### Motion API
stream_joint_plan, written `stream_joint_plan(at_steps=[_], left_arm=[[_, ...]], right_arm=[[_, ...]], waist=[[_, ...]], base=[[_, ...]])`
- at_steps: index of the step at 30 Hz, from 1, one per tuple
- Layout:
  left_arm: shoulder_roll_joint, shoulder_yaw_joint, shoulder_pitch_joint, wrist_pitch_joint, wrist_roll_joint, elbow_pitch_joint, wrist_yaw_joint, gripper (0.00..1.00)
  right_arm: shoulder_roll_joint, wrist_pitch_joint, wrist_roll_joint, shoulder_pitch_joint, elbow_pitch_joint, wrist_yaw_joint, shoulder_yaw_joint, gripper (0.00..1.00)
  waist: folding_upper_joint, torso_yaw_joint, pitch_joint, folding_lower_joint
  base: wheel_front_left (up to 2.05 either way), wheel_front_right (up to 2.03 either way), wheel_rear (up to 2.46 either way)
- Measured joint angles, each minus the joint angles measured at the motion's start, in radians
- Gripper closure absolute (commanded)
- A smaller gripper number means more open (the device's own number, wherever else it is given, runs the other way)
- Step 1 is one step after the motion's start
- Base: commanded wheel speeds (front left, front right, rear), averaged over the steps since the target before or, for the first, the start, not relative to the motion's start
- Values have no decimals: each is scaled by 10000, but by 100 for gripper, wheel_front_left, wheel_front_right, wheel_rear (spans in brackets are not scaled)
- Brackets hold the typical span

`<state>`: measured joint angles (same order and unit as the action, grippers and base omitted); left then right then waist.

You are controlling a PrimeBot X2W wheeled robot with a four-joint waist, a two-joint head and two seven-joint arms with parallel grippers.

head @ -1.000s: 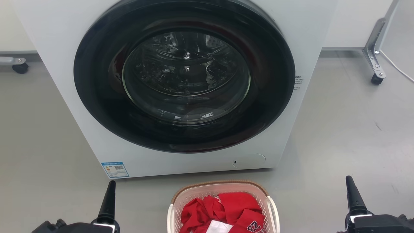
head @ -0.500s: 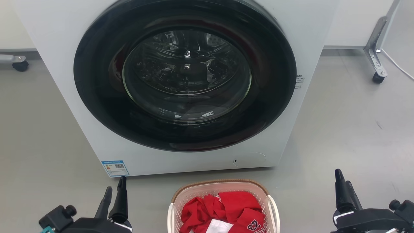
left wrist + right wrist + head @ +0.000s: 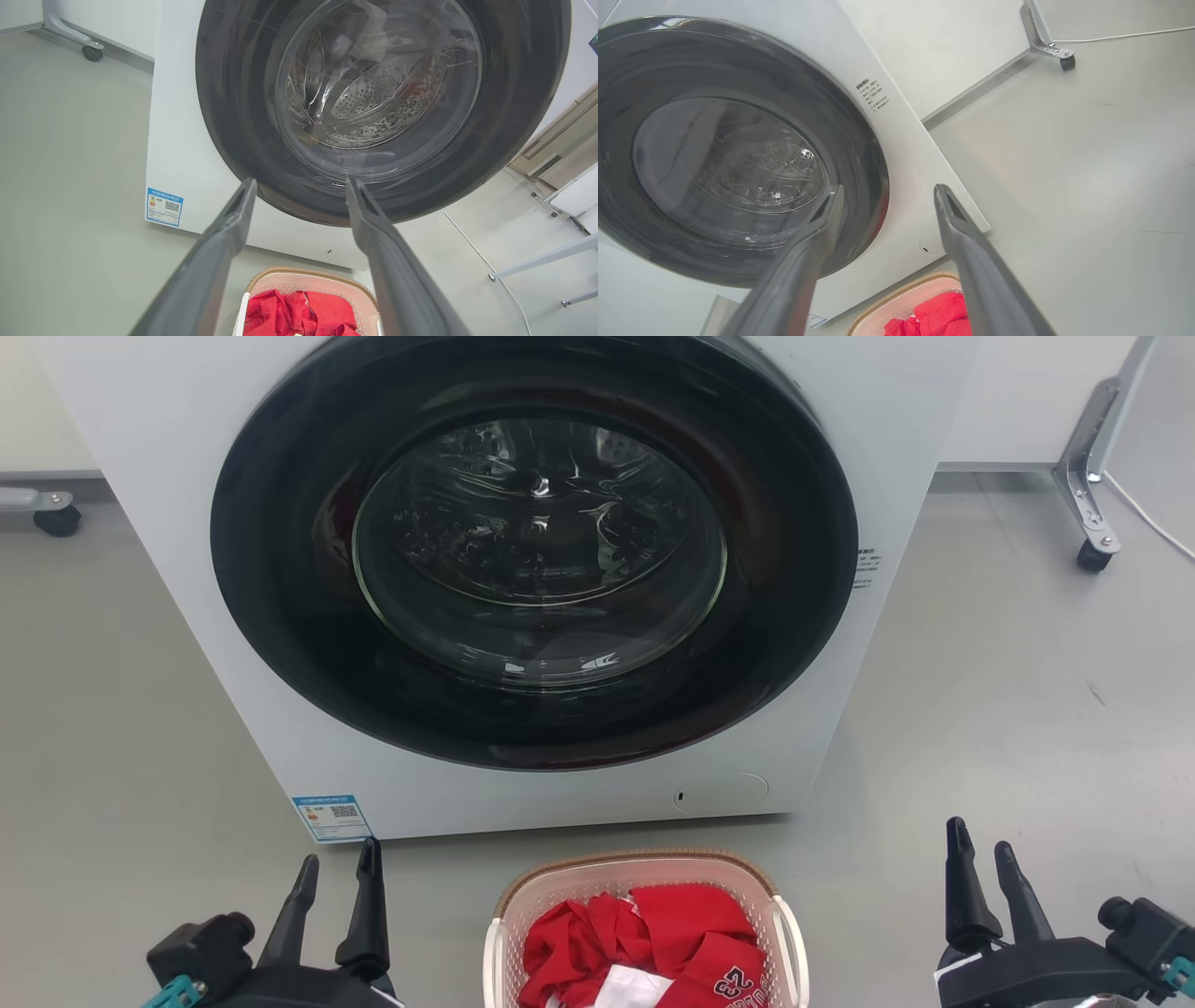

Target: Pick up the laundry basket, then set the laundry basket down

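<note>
The laundry basket point(image 3: 635, 860), cream perforated plastic with a brown woven-look rim and white loop handles, stands on the grey floor point(image 3: 1008, 691) just in front of the lower front edge of the washing machine point(image 3: 140, 523), below its closed round glass door point(image 3: 540, 541). Crumpled red clothing point(image 3: 653, 938) with a white patch lies inside. The left gripper point(image 3: 340, 852) is to the basket's left and the right gripper point(image 3: 978, 835) to its right, each clear of the handles, fingers spread and grasping nothing. A blue label point(image 3: 331, 817) marks the machine's lower left corner. A wheeled metal frame leg point(image 3: 1083, 476) stands at the floor's far right.
</note>
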<state>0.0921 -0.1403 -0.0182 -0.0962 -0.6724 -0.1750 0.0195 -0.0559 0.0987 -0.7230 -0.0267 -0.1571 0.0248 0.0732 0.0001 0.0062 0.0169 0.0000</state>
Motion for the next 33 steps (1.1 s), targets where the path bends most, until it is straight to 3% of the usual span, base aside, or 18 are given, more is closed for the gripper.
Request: stream_joint_plan(at_steps=[33], left_arm=[[-38, -938, 30, -1271, 5800, 853, 872, 0]], right_arm=[[2, 1246, 5478, 203, 1241, 823, 779, 0]], waist=[[0, 2, 151, 0]], base=[[0, 0, 0]])
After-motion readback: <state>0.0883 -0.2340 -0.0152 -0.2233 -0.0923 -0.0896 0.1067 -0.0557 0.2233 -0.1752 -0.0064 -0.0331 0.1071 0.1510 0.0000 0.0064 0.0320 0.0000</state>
